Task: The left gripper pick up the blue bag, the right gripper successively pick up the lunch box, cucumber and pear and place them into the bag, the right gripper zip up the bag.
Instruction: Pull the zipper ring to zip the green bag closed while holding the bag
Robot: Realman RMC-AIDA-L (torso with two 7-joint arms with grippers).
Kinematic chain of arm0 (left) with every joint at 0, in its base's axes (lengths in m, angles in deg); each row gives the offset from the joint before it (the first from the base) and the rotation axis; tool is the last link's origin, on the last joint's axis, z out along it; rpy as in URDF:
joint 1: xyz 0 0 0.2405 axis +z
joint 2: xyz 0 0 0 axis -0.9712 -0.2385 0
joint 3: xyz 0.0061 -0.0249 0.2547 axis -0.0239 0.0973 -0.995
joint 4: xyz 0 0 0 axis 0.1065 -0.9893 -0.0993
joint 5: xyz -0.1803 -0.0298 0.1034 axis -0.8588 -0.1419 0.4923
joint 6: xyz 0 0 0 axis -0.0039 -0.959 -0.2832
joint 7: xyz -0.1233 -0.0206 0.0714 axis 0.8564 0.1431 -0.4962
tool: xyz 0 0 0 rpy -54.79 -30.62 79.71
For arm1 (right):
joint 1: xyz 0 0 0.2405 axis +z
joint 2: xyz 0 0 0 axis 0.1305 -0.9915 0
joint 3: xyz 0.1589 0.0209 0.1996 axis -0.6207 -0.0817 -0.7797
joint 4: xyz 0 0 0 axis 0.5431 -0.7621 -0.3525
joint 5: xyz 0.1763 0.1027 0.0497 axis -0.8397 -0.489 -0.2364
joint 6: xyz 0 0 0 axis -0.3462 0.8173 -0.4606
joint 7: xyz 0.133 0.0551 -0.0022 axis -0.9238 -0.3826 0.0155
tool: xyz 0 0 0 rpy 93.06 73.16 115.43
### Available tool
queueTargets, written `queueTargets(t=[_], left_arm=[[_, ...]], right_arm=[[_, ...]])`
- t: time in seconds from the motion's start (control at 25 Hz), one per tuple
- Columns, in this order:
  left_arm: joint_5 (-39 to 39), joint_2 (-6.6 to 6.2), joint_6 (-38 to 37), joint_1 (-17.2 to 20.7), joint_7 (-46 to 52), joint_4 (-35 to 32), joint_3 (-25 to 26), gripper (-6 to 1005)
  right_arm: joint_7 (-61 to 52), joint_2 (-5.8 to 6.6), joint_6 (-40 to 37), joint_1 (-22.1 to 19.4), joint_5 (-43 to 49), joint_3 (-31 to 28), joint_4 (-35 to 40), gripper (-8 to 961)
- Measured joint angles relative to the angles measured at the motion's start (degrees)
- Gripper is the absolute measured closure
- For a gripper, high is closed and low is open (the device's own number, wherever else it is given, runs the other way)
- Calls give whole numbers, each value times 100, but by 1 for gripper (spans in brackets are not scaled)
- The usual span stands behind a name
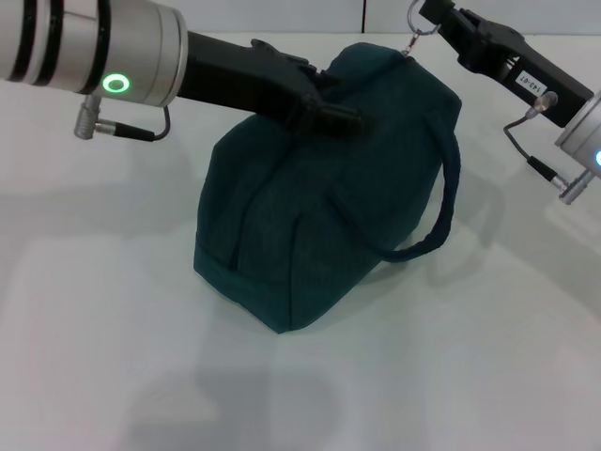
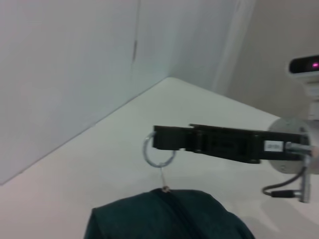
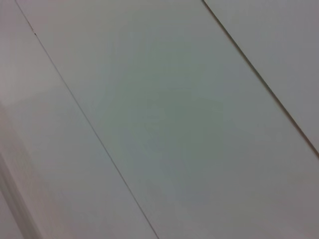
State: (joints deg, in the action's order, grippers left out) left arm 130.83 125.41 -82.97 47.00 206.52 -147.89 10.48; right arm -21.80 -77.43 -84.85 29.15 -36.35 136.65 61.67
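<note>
A dark teal-green blue bag (image 1: pixel 310 207) sits on my white desk (image 1: pixel 113 319), zipped shut along its top seam, with one loop handle (image 1: pixel 434 218) drooping down its right side toward the desk.

My left gripper (image 1: pixel 331 105) reaches in from the upper left and lies across the top of the bag, its black fingers pressed against the fabric near the top. They are still partly open there, but I cannot tell whether they reach for the fabric or a handle.

My right gripper (image 1: pixel 430 19) comes in from the upper right, above the far end of the bag. Its fingers are narrowed onto the silver ring pull (image 2: pixel 158 151) of the zipper. In the left wrist view the ring hangs at the fingertip, and a thin link runs from it down to the end of the zipper on the bag.

The right wrist view shows only pale wall panels.
</note>
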Motion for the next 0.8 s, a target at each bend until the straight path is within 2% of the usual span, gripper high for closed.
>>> queueTargets(t=[0.24, 0.68, 0.8], left_arm=[[-45, -6, 341, 126, -199, -16, -144, 344], [16, -17, 307, 71, -228, 20, -231, 819], [18, -20, 308, 64, -227, 20, -234, 864]], right_arm=[[3, 0, -11, 0, 1, 0, -43, 888], [5, 0, 12, 0, -7, 0, -55, 885], [5, 0, 12, 0, -14, 0, -55, 885]])
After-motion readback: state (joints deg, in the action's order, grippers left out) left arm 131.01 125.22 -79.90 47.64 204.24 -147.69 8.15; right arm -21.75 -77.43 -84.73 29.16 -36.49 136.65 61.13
